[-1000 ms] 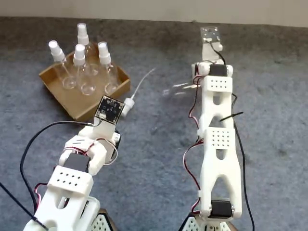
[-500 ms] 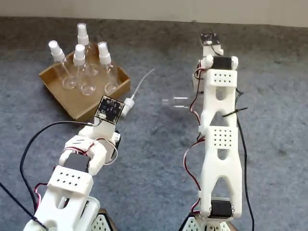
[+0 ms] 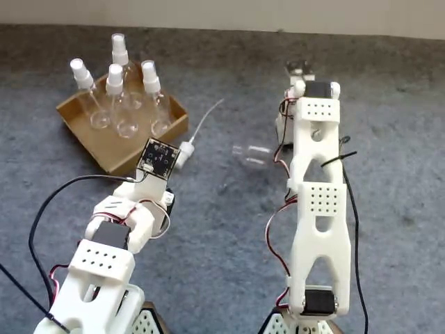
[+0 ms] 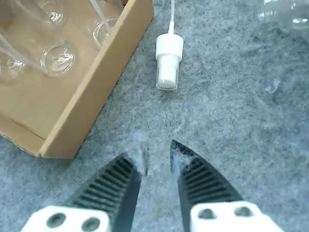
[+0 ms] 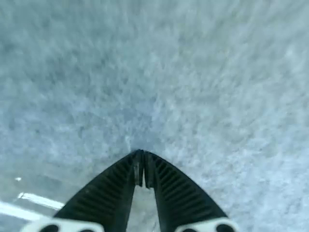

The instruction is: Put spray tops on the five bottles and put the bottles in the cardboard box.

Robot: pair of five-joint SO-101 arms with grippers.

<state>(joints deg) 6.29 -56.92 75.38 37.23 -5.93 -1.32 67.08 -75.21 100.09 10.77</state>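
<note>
Indoor room, judging by grey carpet (image 3: 222, 223) and pale wall (image 3: 208, 10)

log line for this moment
box: four capped bottles; fifth bottle: lying uncapped; top: loose; left end effector: open; right end effector: shut

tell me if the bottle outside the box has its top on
Off. The bottle lies on its side with no top on it; the spray top lies apart from it, beside the box.

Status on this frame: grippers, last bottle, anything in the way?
Left gripper slightly open, empty, near loose spray top. Right gripper shut, empty. Fifth bottle uncapped, lying on carpet; four capped bottles in cardboard box. Nothing between left gripper and top.
</note>
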